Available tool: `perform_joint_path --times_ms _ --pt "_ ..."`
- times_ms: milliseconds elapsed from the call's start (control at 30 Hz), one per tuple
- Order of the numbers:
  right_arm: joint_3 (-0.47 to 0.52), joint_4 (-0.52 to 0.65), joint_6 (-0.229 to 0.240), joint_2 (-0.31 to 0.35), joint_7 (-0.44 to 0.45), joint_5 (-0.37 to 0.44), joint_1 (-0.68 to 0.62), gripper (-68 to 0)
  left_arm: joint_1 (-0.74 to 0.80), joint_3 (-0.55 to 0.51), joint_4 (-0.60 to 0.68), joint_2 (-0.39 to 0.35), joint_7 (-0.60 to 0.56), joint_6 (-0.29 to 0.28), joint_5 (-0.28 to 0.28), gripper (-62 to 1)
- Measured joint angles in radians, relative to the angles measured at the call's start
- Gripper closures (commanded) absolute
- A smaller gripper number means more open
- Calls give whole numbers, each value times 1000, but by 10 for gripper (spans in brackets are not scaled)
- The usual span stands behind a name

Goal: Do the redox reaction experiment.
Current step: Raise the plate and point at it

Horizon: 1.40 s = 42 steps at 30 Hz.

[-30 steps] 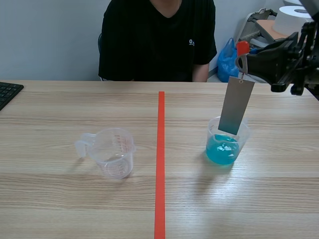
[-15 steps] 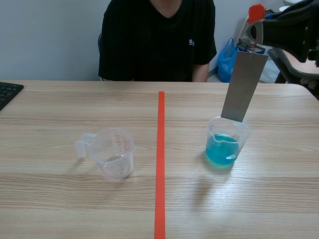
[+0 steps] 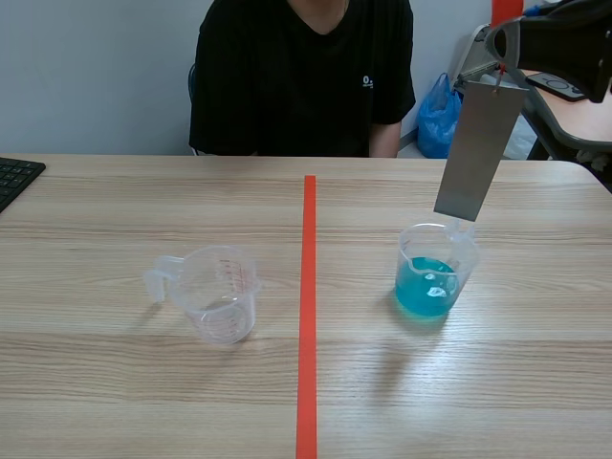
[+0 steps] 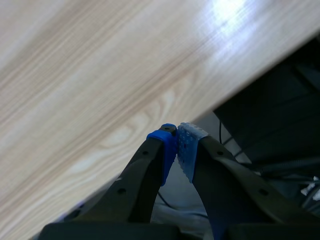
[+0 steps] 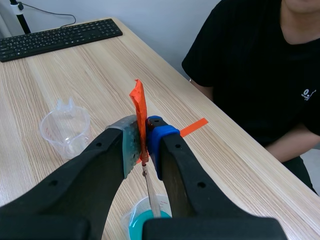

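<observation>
My right end effector [image 5: 142, 142] pinches the orange tab [image 5: 138, 107]. The grey metal strip [image 3: 476, 153] hangs from it just above the blue-liquid beaker [image 3: 432, 273], toward the desk's right edge. The strip looks stiff, light and swing-prone, so I'd grip only the tab. My left end effector [image 4: 177, 145] is closed, empty.

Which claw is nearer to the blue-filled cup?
The right. The right claw is above the blue-filled cup, gripping the orange tag of the metal strip; the left claw sits shut by the table's edge.
</observation>
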Motion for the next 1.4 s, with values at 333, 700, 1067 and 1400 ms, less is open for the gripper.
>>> perform_joint_path --times_ms 333,700,1067,1400 --pt "0 0 0 0 0 0 0 -13 -279 0 0 -172 51 -186 -51 -42" --pt "0 0 0 0 -2 0 0 -13 -760 204 -103 -251 94 -379 -76 -42" --pt "0 0 0 0 -4 0 0 -13 -1281 646 -449 -200 95 -379 -212 -42" --pt "0 0 0 0 -4 0 0 -13 -1585 938 -710 -7 98 -379 -251 -42"
